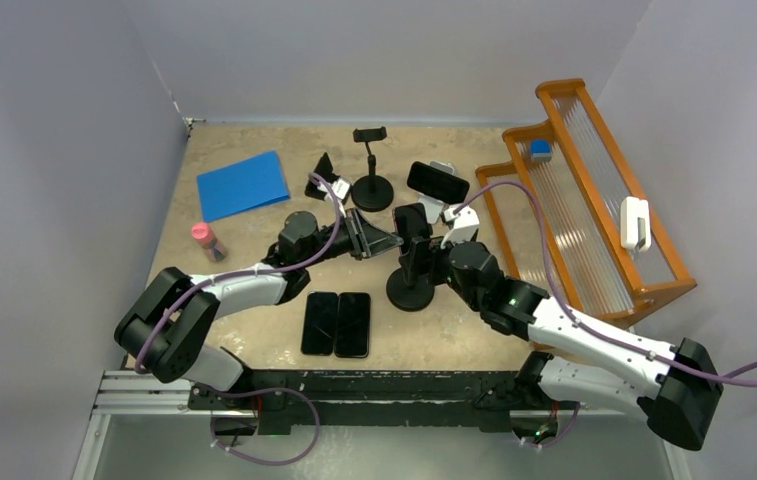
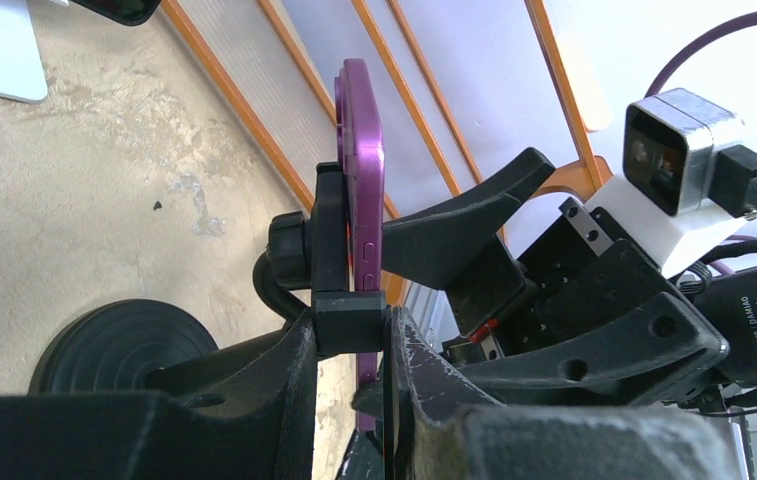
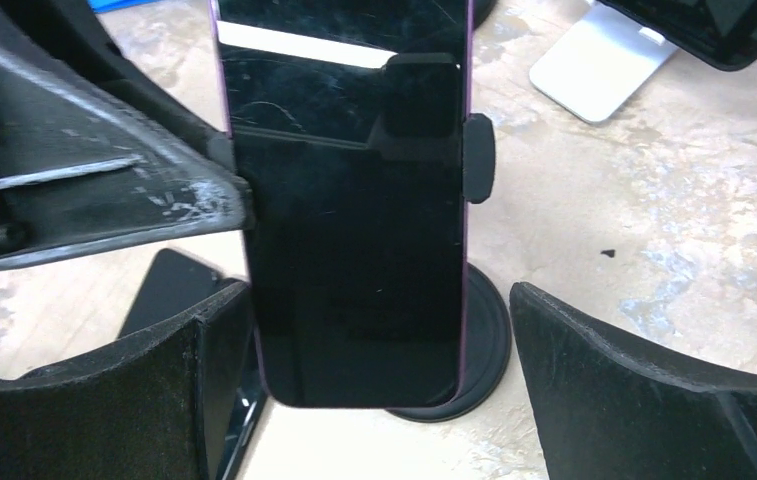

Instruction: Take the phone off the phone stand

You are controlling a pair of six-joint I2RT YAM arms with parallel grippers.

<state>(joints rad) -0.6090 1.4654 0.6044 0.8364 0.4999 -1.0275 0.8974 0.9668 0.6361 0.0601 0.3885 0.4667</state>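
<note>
Left gripper clenches the phone stand, steadying it; right gripper, spread wide, straddles the phone. Next, presumably: close and lift.

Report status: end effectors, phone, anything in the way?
Copy: left end effector shut on phone stand clamp; right end effector open, straddling purple phone. Phone upright in clamp, not yet out. No obstruction seen.
</note>
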